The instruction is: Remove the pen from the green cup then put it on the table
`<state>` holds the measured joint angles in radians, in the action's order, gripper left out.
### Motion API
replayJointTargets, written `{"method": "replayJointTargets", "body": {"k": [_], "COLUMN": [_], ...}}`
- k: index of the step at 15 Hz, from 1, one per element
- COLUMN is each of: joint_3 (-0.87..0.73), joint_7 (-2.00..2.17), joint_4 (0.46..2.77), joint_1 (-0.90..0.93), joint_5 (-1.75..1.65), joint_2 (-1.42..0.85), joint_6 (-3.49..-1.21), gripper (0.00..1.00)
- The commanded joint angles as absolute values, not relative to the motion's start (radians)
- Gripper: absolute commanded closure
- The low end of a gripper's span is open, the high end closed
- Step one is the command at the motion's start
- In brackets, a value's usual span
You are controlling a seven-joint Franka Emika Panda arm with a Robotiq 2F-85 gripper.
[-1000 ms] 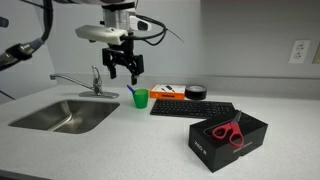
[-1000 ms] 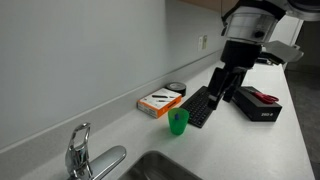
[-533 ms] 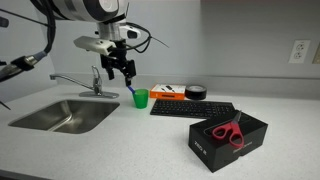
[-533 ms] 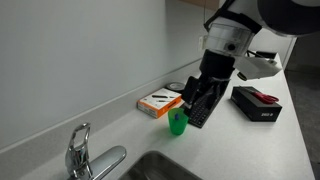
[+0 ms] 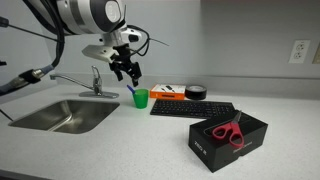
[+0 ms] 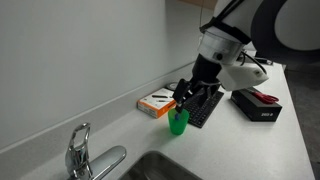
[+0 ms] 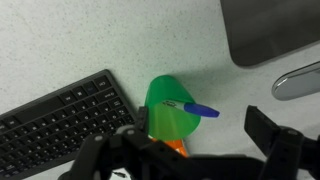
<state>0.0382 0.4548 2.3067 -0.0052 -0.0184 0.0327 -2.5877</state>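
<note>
The green cup (image 5: 141, 98) stands on the grey-white table (image 5: 120, 145) between the sink and the keyboard. It shows in both exterior views (image 6: 178, 123) and in the wrist view (image 7: 168, 112). The blue pen (image 7: 196, 108) leans in the cup, and its tip sticks out over the rim (image 5: 134, 90). My gripper (image 5: 128, 72) is open and empty, hanging just above the cup (image 6: 193, 100). In the wrist view its dark fingers (image 7: 200, 142) stand either side of the cup and pen, not touching them.
A black keyboard (image 5: 190, 108) lies right beside the cup. An orange and white box (image 5: 165, 91) and a roll of black tape (image 5: 195, 91) sit behind it. A black box with red scissors (image 5: 228, 136) is nearer the front. Steel sink (image 5: 65, 114) and faucet (image 5: 95, 80) lie on the cup's other side.
The gripper has moved across and down to sit just over the green cup, and the wrist has turned. The cup and pen have not moved.
</note>
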Motion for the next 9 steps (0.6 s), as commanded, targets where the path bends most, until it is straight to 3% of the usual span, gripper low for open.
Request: {"method": "replayJointTargets", "body": {"k": [1,9], "joint_3": [0.031,0.008], "joint_7": [0.641,0.855], "joint_4": [2.273,2.218], "joint_1": [-0.006,0.041], "joint_5": [-0.178,-0.322], "joint_2": [-0.042,-0.100], "joint_6": [-2.659,-2.644], "gripper": [0.00,0.00]}}
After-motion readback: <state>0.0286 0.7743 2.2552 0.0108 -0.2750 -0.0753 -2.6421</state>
